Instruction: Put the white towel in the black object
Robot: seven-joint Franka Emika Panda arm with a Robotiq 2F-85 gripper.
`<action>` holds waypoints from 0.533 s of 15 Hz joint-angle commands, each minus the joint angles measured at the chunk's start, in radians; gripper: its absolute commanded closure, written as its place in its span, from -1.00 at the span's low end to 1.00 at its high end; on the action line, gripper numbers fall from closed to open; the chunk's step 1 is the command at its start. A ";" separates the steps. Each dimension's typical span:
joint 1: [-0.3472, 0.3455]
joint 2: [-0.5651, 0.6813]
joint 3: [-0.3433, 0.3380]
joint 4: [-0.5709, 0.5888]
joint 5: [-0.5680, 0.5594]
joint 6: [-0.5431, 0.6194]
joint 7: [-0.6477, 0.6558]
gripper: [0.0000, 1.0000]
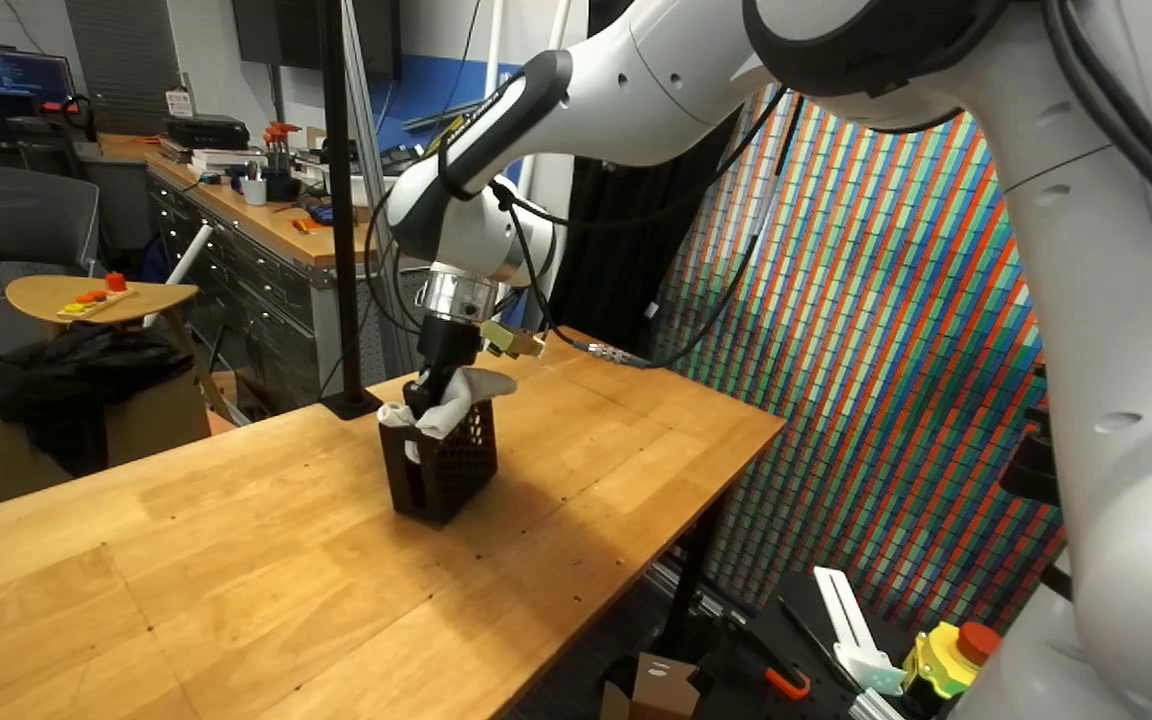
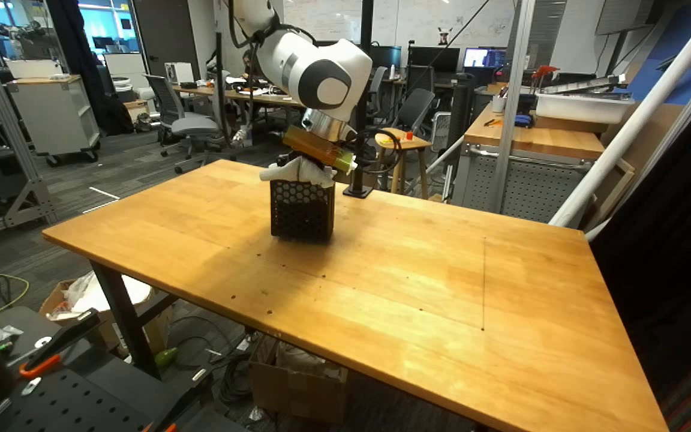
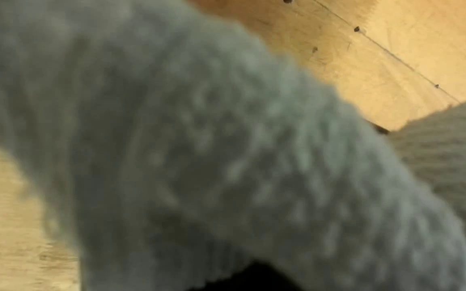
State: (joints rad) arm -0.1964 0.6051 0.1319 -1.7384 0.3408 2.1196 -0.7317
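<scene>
The task looks most of the way done but not finished: the towel (image 1: 458,394) sits in the mouth of the basket (image 1: 468,452), partly in and partly out. In an exterior view a pale strip shows through the slot in the basket's narrow wall, so some cloth seems to hang inside, while in both exterior views a bunched part stands above the rim and one end sticks out past the side. The basket stands upright on the table (image 1: 266,570). The gripper (image 1: 422,398) points down into the cloth at the mouth; its fingertips are hidden by folds and the basket wall, and though the fingers are together, I cannot tell whether they are clamped on the towel. The wrist view does not settle it: blurred cloth fills most of it, the table shows at the upper right and lower left, and a dark patch at the bottom edge is one I cannot place. What is left, as I judge it, is to get the overhanging cloth below the rim, let go if the towel is held, and lift the gripper clear without drawing the cloth up; the raised end looks the likeliest part to end up outside
</scene>
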 commanded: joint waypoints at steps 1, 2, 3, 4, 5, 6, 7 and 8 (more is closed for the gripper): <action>-0.015 0.054 0.008 0.080 0.004 -0.045 -0.044 0.97; -0.012 0.051 0.000 0.091 -0.010 -0.058 -0.041 0.97; -0.010 0.043 -0.009 0.098 -0.024 -0.068 -0.035 0.97; -0.007 0.032 -0.019 0.102 -0.041 -0.075 -0.027 0.97; -0.004 0.017 -0.031 0.103 -0.063 -0.079 -0.017 0.97; -0.003 0.008 -0.039 0.104 -0.081 -0.078 -0.012 0.97; -0.002 -0.002 -0.049 0.107 -0.100 -0.076 -0.007 0.97; -0.002 -0.012 -0.057 0.109 -0.114 -0.074 -0.004 0.97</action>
State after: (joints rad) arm -0.1995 0.6242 0.0975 -1.6552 0.2709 2.0740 -0.7488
